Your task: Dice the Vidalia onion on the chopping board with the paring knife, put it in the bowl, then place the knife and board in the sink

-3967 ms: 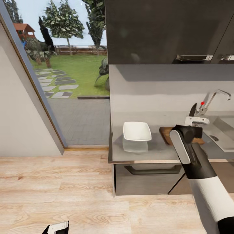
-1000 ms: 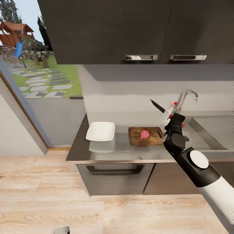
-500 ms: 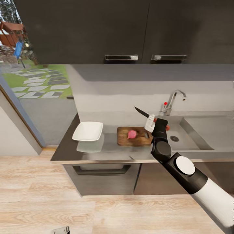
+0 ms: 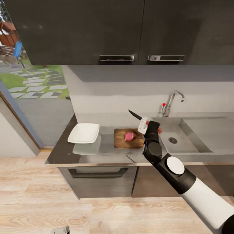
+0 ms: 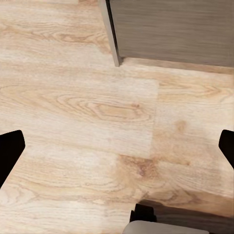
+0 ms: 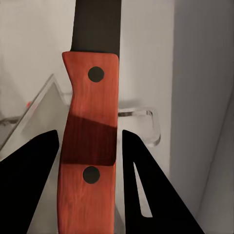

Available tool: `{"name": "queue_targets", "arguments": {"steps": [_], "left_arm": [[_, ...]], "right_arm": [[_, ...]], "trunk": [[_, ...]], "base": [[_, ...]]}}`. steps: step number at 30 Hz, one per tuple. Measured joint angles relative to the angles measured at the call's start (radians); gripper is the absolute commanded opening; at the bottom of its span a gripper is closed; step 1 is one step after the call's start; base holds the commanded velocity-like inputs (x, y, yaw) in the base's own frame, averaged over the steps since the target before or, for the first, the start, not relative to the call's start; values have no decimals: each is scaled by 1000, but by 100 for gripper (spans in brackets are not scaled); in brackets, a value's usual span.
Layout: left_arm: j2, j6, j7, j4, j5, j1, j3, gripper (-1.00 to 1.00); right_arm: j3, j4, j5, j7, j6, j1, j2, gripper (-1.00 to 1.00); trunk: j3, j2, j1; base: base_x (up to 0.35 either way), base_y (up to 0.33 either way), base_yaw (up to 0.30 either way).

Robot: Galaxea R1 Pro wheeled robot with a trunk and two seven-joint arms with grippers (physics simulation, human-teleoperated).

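The pinkish Vidalia onion [image 4: 129, 136] lies whole on the brown chopping board [image 4: 121, 139], which rests on the grey countertop [image 4: 107, 149]. My right gripper [image 4: 143, 124] hovers just above the board's right end, shut on the paring knife [image 4: 135, 115]. The dark blade points up and to the left, past the onion. In the right wrist view the red-orange handle [image 6: 90, 141] sits between the dark fingers [image 6: 34, 185]. The white square bowl [image 4: 84, 133] stands left of the board. The steel sink [image 4: 188, 136] lies to the right. My left gripper [image 5: 117, 151] hangs open over the floor.
A chrome tap [image 4: 171, 102] with a red knob rises behind the sink. Dark upper cabinets [image 4: 130, 29] hang overhead. A glass door [image 4: 29, 84] at the left looks onto a garden. Wooden floor [image 4: 97, 214] runs along the cabinet fronts, and a cabinet corner [image 5: 117, 34] is near my left hand.
The whole head view has shifted, so the camera moved. My right gripper with the knife has come lower and closer to the board's right end. The onion and bowl stay put.
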Motion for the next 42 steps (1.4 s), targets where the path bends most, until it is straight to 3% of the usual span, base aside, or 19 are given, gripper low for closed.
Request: {"name": "queue_targets", "arguments": {"steps": [14,19,25,27,31,42], "left_arm": [[0,0,0,1,0,0,0,100],[0,0,0,1,0,0,0,100],[1,0,0,1,0,0,0,100],[1,0,0,1,0,0,0,100],[2,0,0,1,0,0,0,100],[2,0,0,1,0,0,0,100]], "right_arm": [[16,44,0,-1,-1,1,9,-100],[18,47,1,-4,-2,7,36,-100],[20,48,2,-22,-5,12,43,-100],[28,48,2,-30,-6,16,43,-100],[96,48,-1,-38,-7,22,43,-100],[107,115,-1,-40,-8,23,43,-100]], "trunk": [[0,0,0],[0,0,0],[0,0,0],[0,0,0],[0,0,0],[0,0,0]], "base": [[1,0,0],[0,0,0],[0,0,0],[0,0,0],[0,0,0],[0,0,0]]}}
